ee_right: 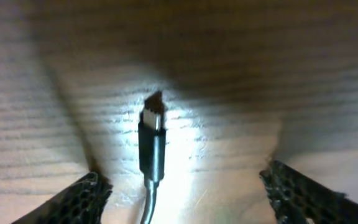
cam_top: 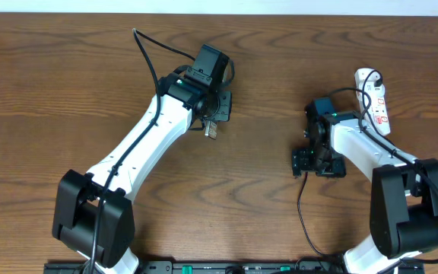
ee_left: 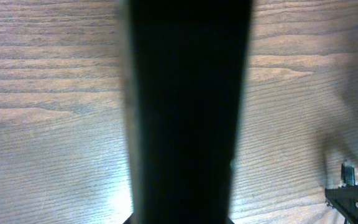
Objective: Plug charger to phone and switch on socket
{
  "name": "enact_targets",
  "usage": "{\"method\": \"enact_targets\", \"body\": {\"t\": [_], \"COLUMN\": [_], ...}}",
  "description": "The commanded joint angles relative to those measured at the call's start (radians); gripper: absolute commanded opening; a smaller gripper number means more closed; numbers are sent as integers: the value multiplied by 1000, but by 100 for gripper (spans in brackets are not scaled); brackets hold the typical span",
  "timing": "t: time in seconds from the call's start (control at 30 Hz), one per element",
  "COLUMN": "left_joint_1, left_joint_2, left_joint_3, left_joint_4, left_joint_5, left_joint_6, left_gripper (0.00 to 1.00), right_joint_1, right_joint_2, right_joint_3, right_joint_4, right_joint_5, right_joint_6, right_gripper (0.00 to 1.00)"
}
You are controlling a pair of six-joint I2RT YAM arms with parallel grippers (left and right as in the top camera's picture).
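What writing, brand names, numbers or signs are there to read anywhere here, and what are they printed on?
No text here is legible.
Socket strip: small red marks on its white body, too small to read.
Charger tip: no marking shows.
Dark slab filling the left wrist view: no lettering visible.

A blurred dark slab (ee_left: 188, 112), cut off top and bottom, hides the table (ee_left: 42, 93) behind it; the charger (ee_right: 152, 149) runs off-frame below its tip.
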Motion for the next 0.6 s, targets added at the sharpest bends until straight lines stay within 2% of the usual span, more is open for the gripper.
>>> {"method": "enact_targets", "body": {"t": [0.0,0.07,0.13,0.27,0.33,0.43,0.57], "left_joint_1": [-1,-1,-1,0,0,0,0], "left_joint_2": [4,4,4,4,4,4,4], "left_joint_3": [14,14,14,14,14,14,14], "left_joint_4": [-3,-3,-3,-3,-3,-3,-3], "left_joint_5": [-12,-12,-12,-12,-12,-12,-12], "left_joint_6": [17,17,17,17,17,17,17], "left_gripper": [7,8,7,8,8,7,7], "right_joint_1": [5,19,41,87,108,126,126], "right_joint_2": [20,20,20,20,20,20,20], "right_joint_3": [11,11,11,11,10,-1,-31], "right_joint_4": [-27,-40,-43,-41,-31,0,18], "right_joint_5": [-17,-18,-17,-1,24,36,51], "right_joint_6": [93,128,149,215,235,246,289], "right_gripper": [64,49,40,31,21,14,12]}}
